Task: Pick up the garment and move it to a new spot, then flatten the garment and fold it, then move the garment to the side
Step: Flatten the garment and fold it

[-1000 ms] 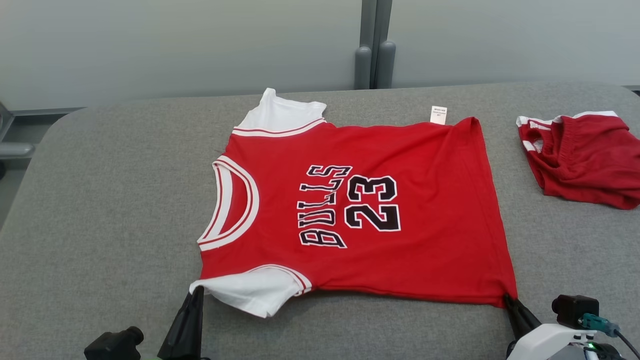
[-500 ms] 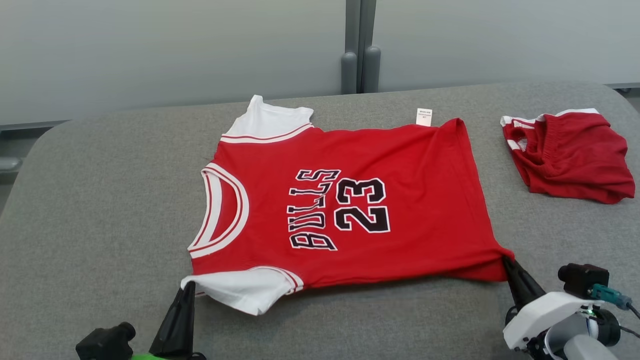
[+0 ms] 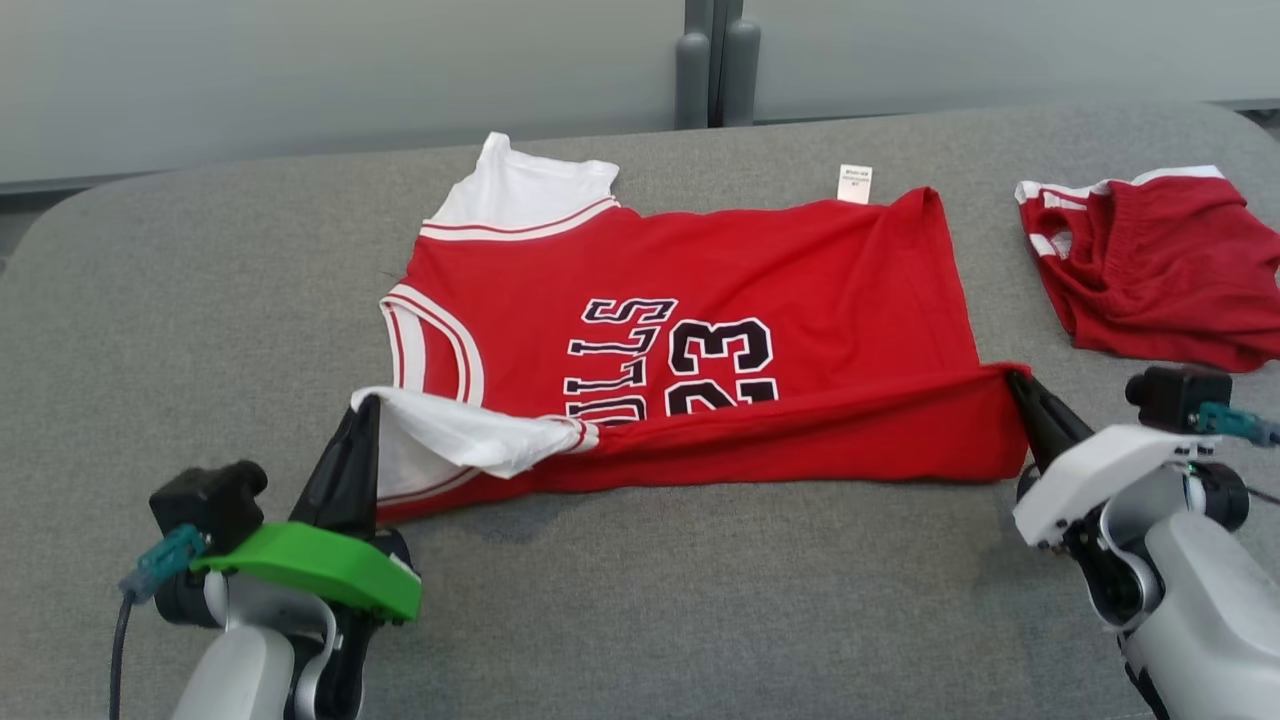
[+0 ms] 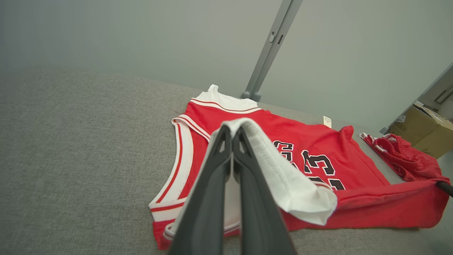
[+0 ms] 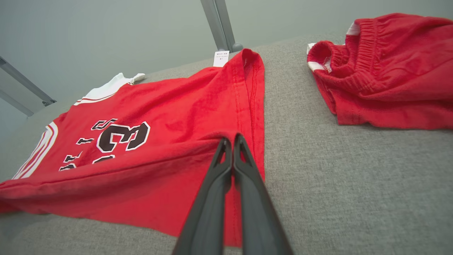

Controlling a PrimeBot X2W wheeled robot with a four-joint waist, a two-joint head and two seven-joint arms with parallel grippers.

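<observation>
Garment (image 3: 780, 290) lies flat on the tabletop (image 3: 700, 600) in your head view, near edge raised: left hand (image 3: 367, 402) clamped on the white sleeve (image 3: 470, 440), right hand (image 3: 1013, 377) clamped on the hem corner (image 3: 985, 388). Your left wrist view confirms the sleeve pinch; your right wrist view, the hem pinch. Flattening looks done; first fold begun, side move remains.

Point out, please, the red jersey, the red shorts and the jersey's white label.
red jersey (image 3: 840, 290): head view, plain red body right of the number.
red shorts (image 3: 1170, 280): head view, middle of the crumpled fabric.
white label (image 3: 854, 184): head view, centre of the tag at the jersey's far edge.
</observation>
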